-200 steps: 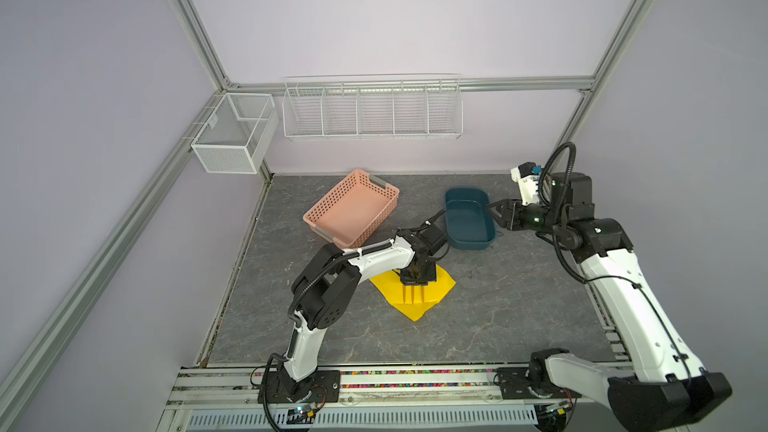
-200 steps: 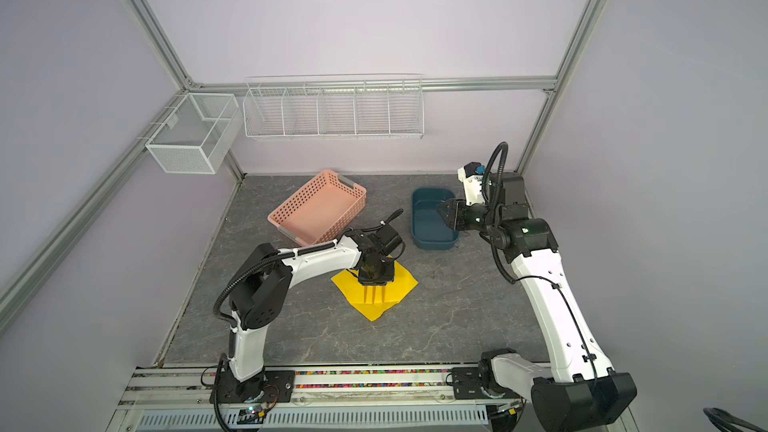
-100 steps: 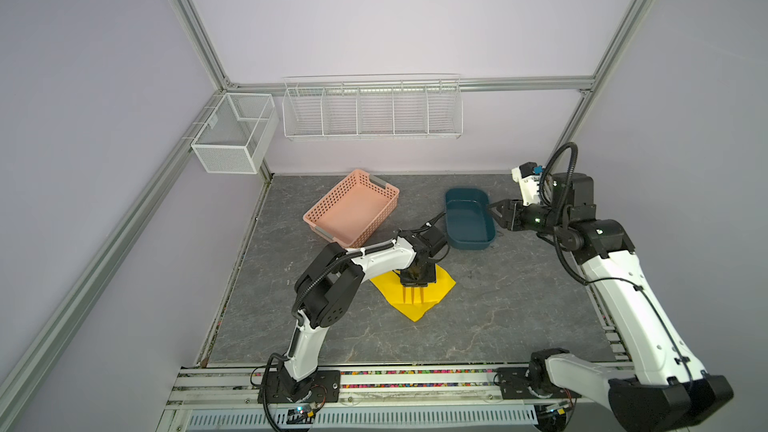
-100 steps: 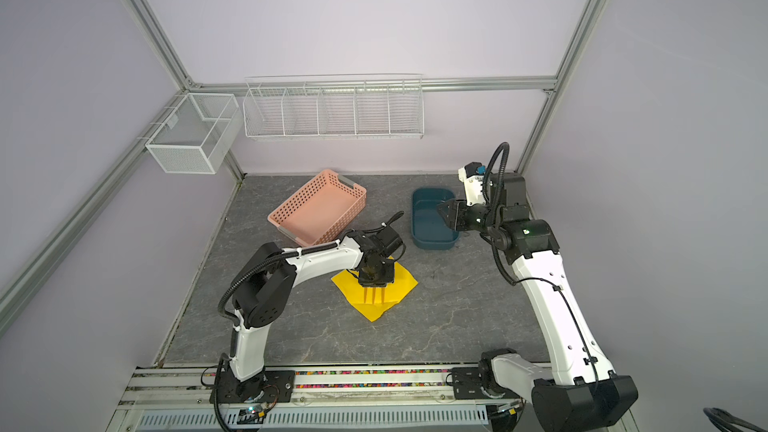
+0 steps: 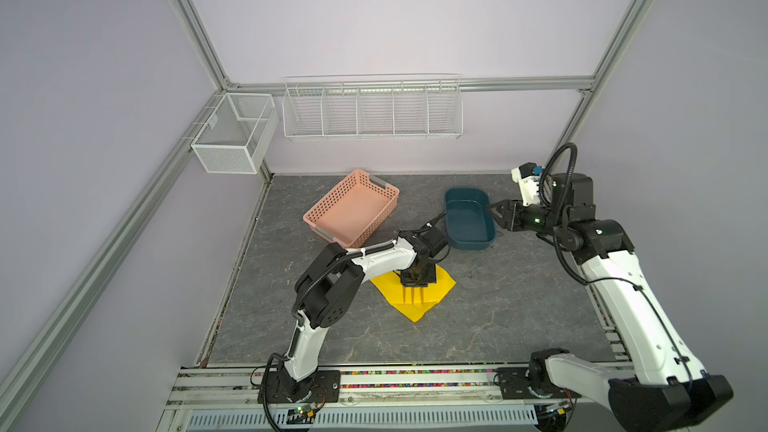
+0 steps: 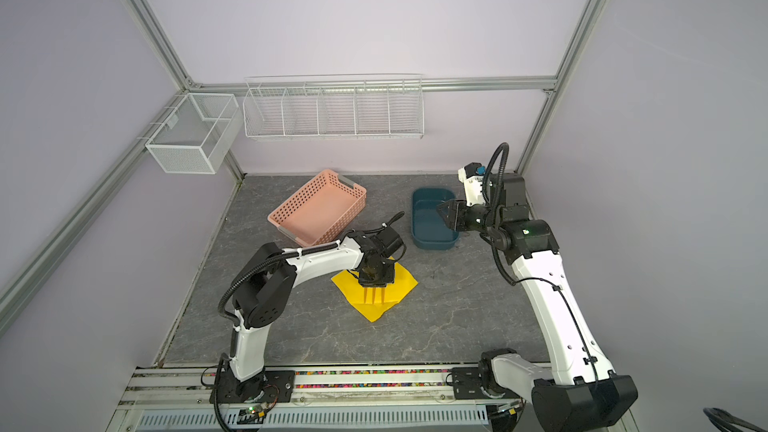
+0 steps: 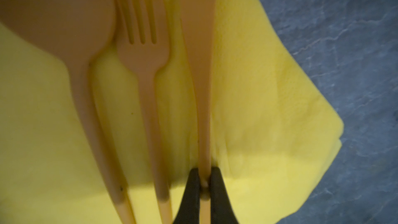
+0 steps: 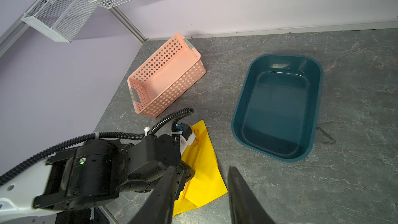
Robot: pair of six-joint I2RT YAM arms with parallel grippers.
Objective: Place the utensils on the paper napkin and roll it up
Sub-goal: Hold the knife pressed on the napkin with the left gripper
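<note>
My left gripper [image 7: 204,176] is pinching the handle of the slim orange-gold plastic knife [image 7: 201,61], its length running straight out from my jaws over the yellow paper napkin [image 7: 269,104], probably touching it, beside the matching fork [image 7: 146,61] and spoon [image 7: 64,18]. My right gripper [image 8: 202,169] is hanging spread, farther from the napkin.

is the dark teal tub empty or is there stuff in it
Empty. In the right wrist view the teal tub shows only its bare glossy floor, and both top views show nothing inside it either.
</note>
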